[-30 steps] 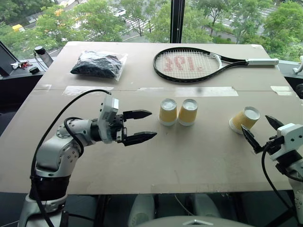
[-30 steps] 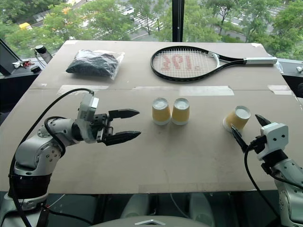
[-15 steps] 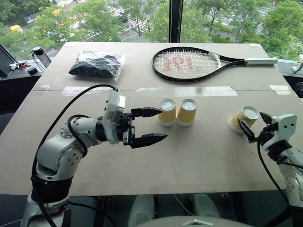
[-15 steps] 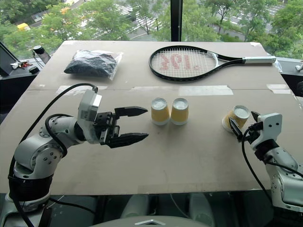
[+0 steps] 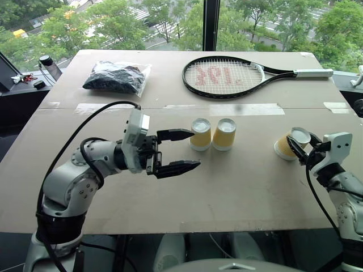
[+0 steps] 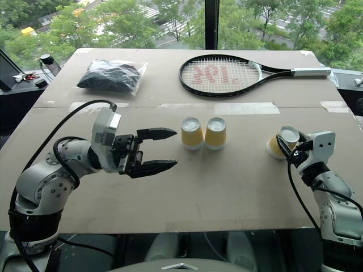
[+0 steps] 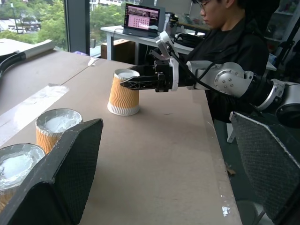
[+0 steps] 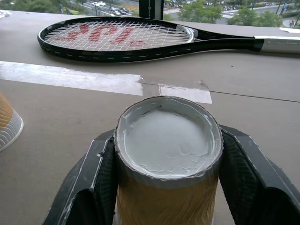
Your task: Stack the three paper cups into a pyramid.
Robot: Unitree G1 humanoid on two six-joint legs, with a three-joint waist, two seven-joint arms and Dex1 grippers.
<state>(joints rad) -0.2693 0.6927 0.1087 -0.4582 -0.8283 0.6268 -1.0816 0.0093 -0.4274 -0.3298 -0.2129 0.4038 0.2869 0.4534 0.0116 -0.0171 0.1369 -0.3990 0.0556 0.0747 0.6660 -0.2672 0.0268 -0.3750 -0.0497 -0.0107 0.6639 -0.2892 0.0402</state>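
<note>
The third paper cup (image 8: pixel 168 159) stands upside down at the right side of the table (image 5: pixel 227 187), and we see our right gripper (image 5: pixel 302 148) clamped on it, one finger pressing each flank. The other two cups (image 5: pixel 212 134) stand side by side mid-table, touching. Our left gripper (image 5: pixel 177 151) hangs spread wide just beside that pair, holding nothing.
</note>
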